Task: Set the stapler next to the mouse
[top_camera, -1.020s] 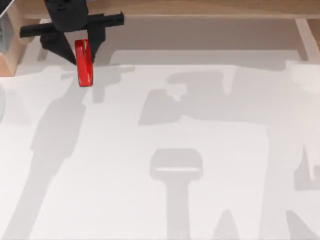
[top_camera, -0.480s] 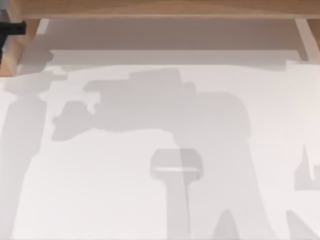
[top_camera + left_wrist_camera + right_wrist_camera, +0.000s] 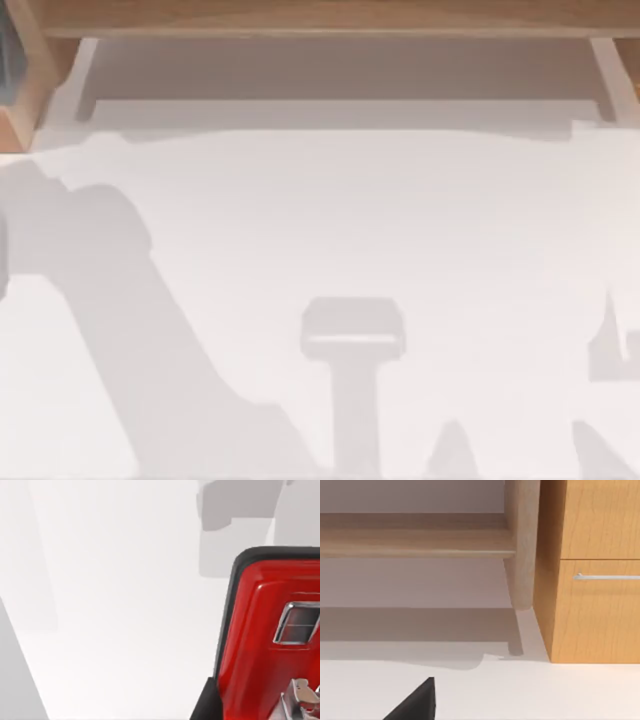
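You see the stapler (image 3: 270,650) close up above the white table (image 3: 125,605); claw state cannot be told

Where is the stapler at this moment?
The red stapler shows close up in the left wrist view, above the white table, its dark base edge toward the bare tabletop; what holds it cannot be seen.

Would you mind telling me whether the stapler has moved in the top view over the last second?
Yes. It hung near the wooden ledge at the table's far left, then left past that left edge; the left wrist view shows the stapler close up.
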### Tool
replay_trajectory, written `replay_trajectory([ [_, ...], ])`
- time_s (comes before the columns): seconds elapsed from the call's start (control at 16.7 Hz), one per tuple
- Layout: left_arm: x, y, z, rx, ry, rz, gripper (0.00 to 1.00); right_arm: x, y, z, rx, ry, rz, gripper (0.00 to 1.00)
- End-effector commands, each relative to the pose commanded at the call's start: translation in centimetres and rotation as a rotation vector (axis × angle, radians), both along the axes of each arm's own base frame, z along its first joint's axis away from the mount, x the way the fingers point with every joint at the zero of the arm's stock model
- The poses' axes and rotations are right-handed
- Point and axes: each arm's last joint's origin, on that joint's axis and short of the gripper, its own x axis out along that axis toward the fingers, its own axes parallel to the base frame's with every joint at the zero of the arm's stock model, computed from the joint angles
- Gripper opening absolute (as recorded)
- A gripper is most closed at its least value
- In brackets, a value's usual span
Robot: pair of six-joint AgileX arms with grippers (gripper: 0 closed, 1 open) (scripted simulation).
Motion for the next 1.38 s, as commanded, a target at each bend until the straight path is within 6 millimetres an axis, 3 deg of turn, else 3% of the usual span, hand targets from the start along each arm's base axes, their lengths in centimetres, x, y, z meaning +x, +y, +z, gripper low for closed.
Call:
replay_trajectory([
  [0.18,-0.8,2.7,-1.7,-0.006,0.034,0.005,0.00,0.0,0.0,0.0,0.000,0.000,0.000,1.00],
  [1.38,-1.2,1.7,-0.7,-0.108,-0.001,-0.030,0.00,0.0,0.0,0.0,0.000,0.000,0.000,1.00],
])
